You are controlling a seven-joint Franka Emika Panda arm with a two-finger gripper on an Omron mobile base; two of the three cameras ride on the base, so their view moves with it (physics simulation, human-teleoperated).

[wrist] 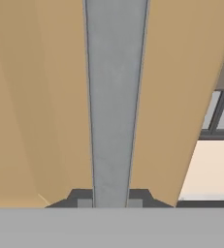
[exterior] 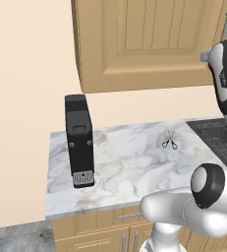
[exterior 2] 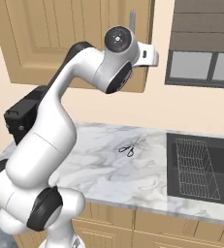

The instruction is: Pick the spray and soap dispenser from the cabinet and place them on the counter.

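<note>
Closed cabinet point(exterior: 149, 44) door bars entry; counter point(exterior: 129, 167) middle seemingly open.

No readable text, label, brand or number is showing anywhere — the faint dark marking on the arm's upper link point(exterior: 222, 76), just behind the claw, is appearing too blurred to make out as letters.

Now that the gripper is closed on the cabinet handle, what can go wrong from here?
1. The gripper grips the grey bar handle with small finger tips only; they may slip off once it pulls.
2. The cabinet door is shut, so nothing inside it can be seen; bottles standing near the edge might topple when it swings.
3. The scissors lie on the counter below, where the bottles may be placed.
</note>
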